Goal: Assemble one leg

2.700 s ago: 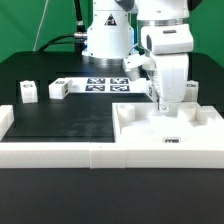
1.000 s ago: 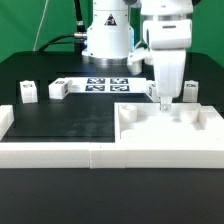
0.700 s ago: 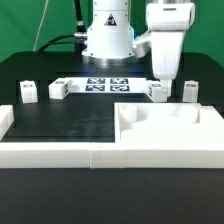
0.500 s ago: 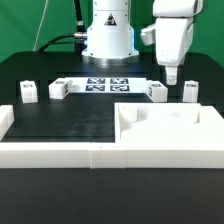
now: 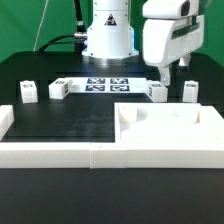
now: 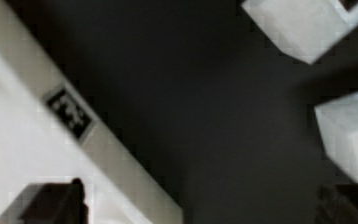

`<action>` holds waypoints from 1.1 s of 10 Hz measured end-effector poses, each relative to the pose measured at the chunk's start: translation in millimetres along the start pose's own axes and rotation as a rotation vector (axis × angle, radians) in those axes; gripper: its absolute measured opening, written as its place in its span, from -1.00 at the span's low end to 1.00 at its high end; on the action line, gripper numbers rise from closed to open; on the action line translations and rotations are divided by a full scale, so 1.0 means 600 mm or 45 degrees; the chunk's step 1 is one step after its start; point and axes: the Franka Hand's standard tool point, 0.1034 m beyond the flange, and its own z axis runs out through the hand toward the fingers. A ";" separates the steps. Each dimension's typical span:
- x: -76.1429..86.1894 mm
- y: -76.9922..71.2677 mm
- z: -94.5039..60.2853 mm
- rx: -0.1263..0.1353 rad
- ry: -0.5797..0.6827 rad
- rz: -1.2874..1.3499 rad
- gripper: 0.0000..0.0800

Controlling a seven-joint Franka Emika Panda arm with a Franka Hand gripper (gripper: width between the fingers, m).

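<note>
Several small white legs with tags stand on the black table: two at the exterior view's left (image 5: 28, 92) (image 5: 57, 89) and two at its right (image 5: 157, 91) (image 5: 189, 92). The large white tray-like piece (image 5: 130, 128) lies at the front right. My gripper (image 5: 165, 76) hangs above and between the two right legs, touching neither. In the wrist view its dark fingers (image 6: 48, 203) stand wide apart with only a white edge and black table between them, so it is open and empty. That view is blurred; it shows a white strip with a tag (image 6: 69, 112).
The marker board (image 5: 100, 84) lies at the back middle, before the robot base (image 5: 108, 40). A low white L-shaped wall (image 5: 50, 152) runs along the table's front and left edge. Blurred white pieces show in the wrist view (image 6: 318, 25).
My gripper has risen out of the tray-like piece and moved back, over the two right legs. It holds nothing. The legs have not moved, but the tray has shifted slightly.
</note>
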 end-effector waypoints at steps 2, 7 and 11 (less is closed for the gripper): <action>-0.012 -0.030 0.007 0.021 -0.013 0.353 0.62; 0.000 -0.082 0.015 0.063 -0.021 0.996 0.62; -0.002 -0.085 0.016 0.076 -0.035 1.160 0.62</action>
